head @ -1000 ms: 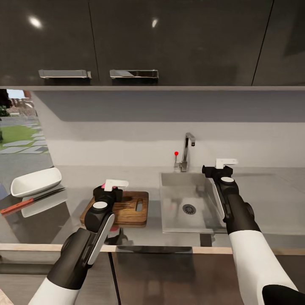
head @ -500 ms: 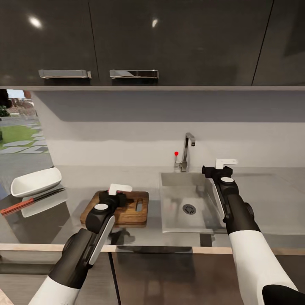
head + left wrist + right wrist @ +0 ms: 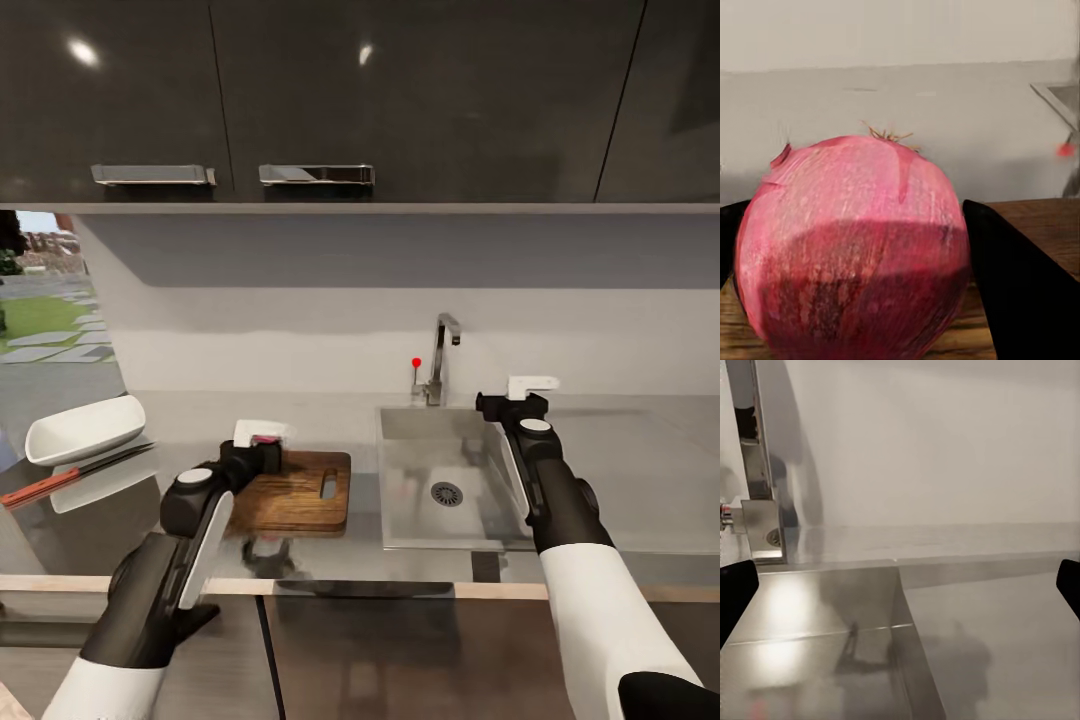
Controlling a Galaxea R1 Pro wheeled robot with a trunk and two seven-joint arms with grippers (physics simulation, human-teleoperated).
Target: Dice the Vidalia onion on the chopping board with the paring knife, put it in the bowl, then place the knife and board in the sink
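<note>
The Vidalia onion (image 3: 855, 247), pinkish-red with a dry tuft on top, sits between the dark fingers (image 3: 1020, 292) of my left gripper (image 3: 262, 445), which is shut on it. It hangs low over the far left corner of the brown chopping board (image 3: 305, 495). The red-handled paring knife (image 3: 70, 478) lies at the far left of the grey countertop (image 3: 180, 420), in front of the white bowl (image 3: 85, 430). My right gripper (image 3: 512, 398) is open and holds nothing, above the back right corner of the steel sink (image 3: 450, 520).
The chrome tap (image 3: 440, 360) with its red knob (image 3: 416, 362) stands behind the sink. Dark upper cabinets (image 3: 300, 100) hang overhead. The countertop's light tan front edge (image 3: 400, 588) runs above dark lower cabinets. A window (image 3: 45, 290) opens at the left.
My left arm has swung left, carrying the onion from over the board's middle toward its far left corner. The right arm has stayed put.
</note>
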